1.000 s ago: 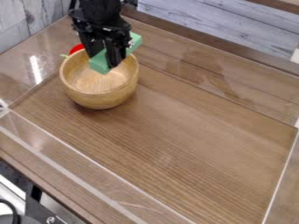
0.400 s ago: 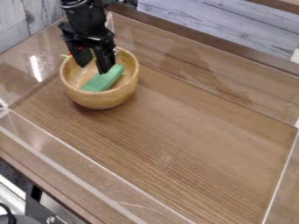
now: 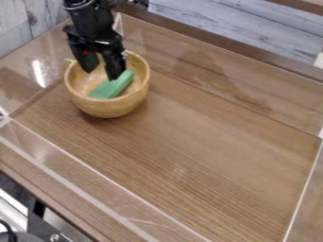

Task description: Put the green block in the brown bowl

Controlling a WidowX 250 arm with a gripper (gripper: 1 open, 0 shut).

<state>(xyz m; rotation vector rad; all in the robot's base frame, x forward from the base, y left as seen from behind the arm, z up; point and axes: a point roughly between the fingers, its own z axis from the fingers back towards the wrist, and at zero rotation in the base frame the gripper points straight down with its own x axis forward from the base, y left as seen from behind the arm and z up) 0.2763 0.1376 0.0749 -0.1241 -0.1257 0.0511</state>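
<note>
The black gripper (image 3: 97,62) points down into the one brown bowl (image 3: 91,102), its jaws spread and gripping nothing. The single green block (image 3: 111,88) lies tilted inside that bowl, just below the fingertips. The wooden table (image 3: 202,142) carries them.

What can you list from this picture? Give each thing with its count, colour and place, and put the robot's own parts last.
block: one, green, lying tilted inside the bowl.
bowl: one, light brown wood, upper left of the table.
table: one, brown wood grain, fills the view under a clear glossy sheet.
wall: one, pale grey planks, along the top.
gripper: one, black, reaching down into the bowl, fingers open over the block.
</note>
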